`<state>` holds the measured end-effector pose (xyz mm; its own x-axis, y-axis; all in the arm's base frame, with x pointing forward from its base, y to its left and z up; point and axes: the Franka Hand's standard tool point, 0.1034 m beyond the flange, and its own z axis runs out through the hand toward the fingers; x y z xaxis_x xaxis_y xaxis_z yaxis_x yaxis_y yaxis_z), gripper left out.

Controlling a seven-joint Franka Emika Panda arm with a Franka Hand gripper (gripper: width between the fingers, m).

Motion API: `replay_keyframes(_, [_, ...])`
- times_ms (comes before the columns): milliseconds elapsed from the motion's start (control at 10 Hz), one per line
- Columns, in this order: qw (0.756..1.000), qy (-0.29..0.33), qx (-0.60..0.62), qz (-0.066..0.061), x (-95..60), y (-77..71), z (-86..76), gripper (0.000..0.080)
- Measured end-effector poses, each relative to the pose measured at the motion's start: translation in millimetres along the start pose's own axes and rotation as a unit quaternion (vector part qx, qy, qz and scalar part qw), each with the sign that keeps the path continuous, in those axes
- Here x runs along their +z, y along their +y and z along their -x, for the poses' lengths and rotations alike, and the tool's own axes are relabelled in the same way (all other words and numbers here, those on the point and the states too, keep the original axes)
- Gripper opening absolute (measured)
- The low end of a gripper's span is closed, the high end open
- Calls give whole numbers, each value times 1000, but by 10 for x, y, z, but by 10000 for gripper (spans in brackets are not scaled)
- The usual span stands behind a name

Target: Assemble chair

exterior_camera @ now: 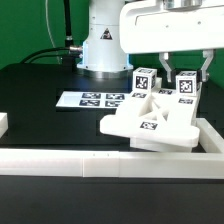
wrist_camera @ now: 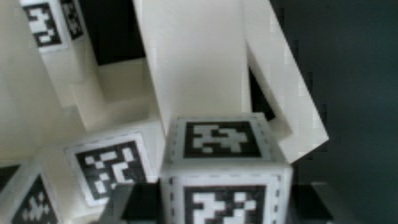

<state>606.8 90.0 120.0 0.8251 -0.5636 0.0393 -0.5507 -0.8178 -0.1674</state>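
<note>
— Biggest first: where does the chair [exterior_camera: 152, 116] sit?

— On the black desk [exterior_camera: 40, 85], at the exterior view's right, pressed into the corner of the white border rail [exterior_camera: 90, 166]. A flat panel lies low, with tagged square legs rising from it. The marker board [exterior_camera: 90, 100] lies flat beside it, toward the exterior view's left.

— And the fingers [exterior_camera: 167, 73]?

— They hang over the upright legs, one finger [exterior_camera: 158, 68] on each side of a tagged leg top [exterior_camera: 187, 89]. They look clamped on it.

— The wrist view?

— Blurred. A tagged block [wrist_camera: 217, 150] stands at its bottom centre, with white slats behind; the rest is cut off.
</note>
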Motion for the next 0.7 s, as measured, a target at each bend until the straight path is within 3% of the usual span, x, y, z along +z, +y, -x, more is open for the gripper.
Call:
replay_keyframes(200, [995,-4,96,-8,6,5,2,284])
replay_keyframes(700, [967,-14,254,-6,10,-13,27,284])
